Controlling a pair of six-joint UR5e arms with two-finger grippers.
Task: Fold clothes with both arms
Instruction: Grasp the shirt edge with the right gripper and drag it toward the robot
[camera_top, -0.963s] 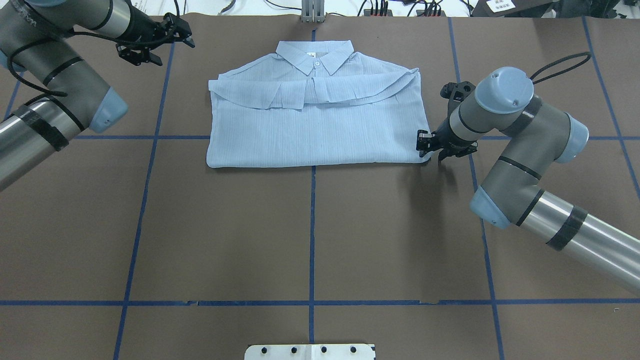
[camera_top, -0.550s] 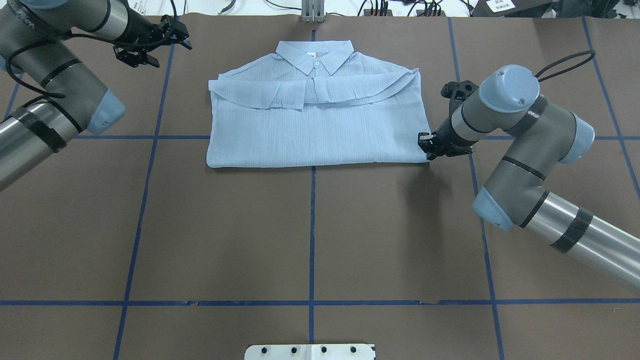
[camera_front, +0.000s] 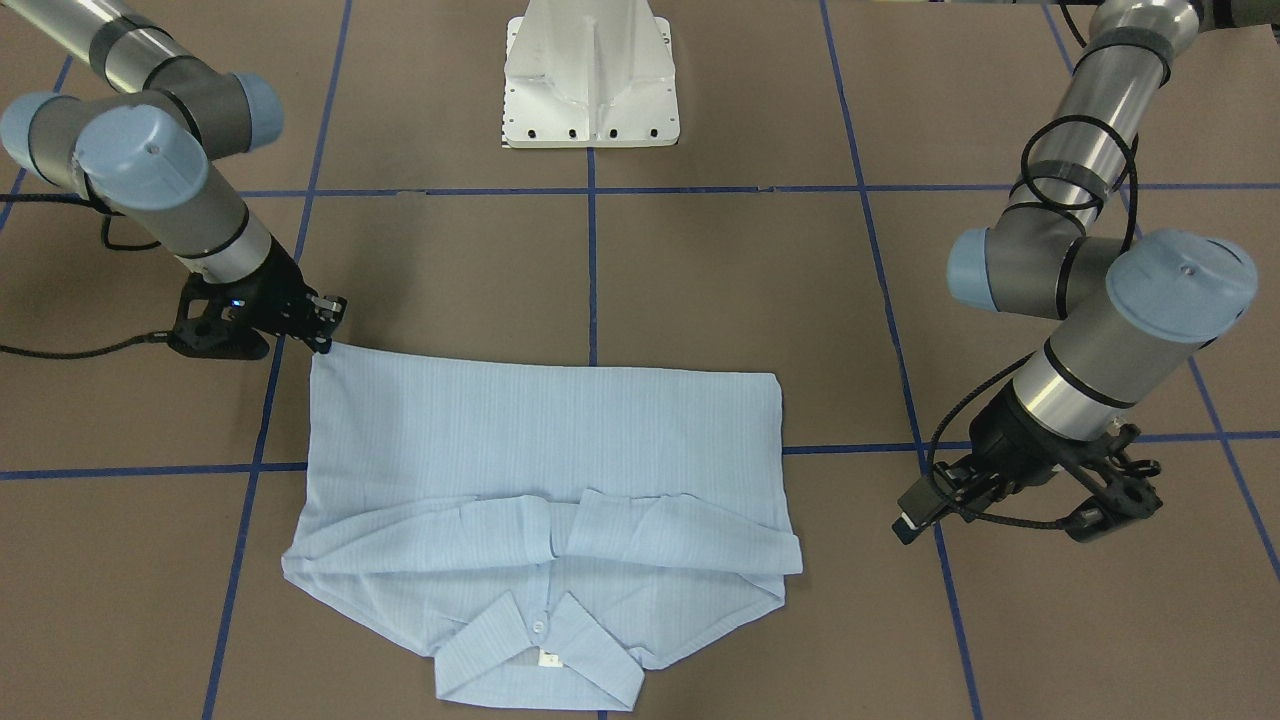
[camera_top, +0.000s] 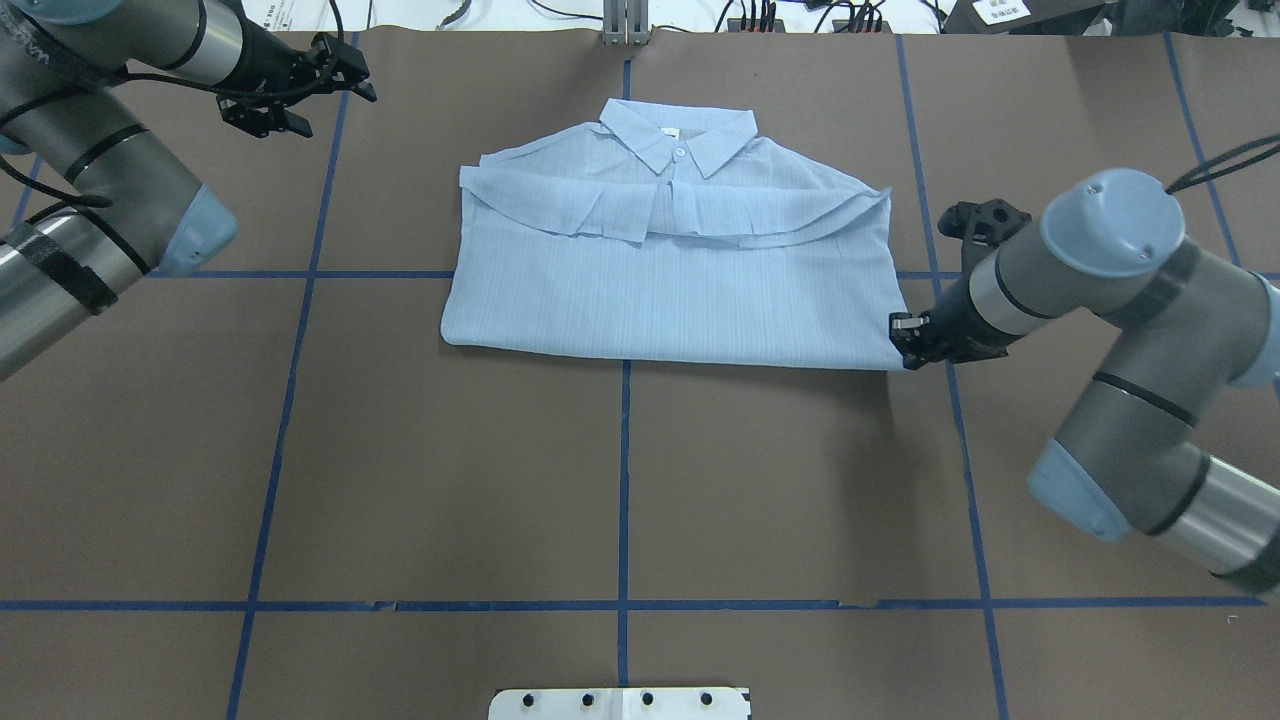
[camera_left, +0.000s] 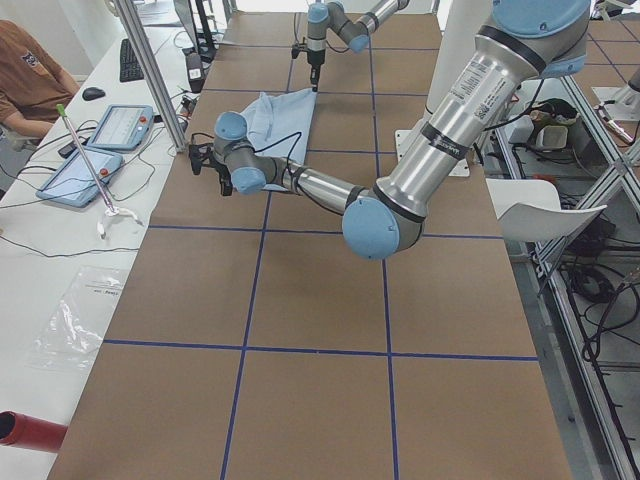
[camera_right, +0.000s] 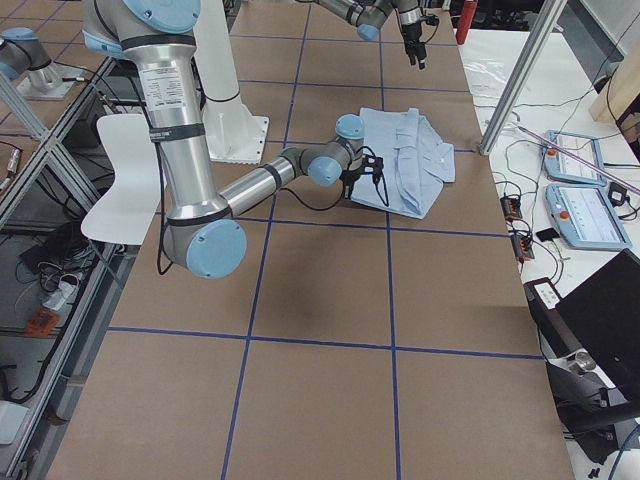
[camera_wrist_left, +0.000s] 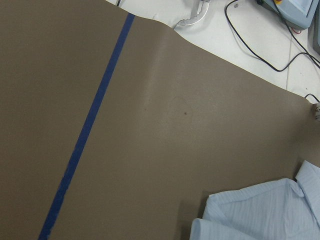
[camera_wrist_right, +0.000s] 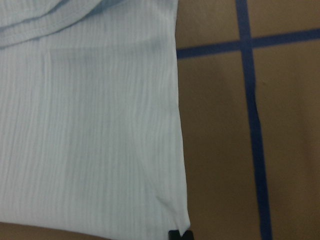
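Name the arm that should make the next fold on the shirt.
The right arm. The right hand grips the shirt's near corner; the left hand hangs open by the far edge, clear of the shirt.

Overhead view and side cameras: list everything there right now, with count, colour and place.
shirt: one, light blue, partly folded, on the table's far half, collar farthest from the robot
table cover: one, brown, over the table
tape lines: several, blue, a grid on the cover
pedestal: one, white, at the robot's edge
tablets: two, pale grey, on the white bench past the far edge
person: one, brown top, at that bench
side panels of the robot's stand: two, white, near the pedestal
left gripper: one, black, open, far left, apart from the shirt
right gripper: one, black, shut on the shirt's near right corner
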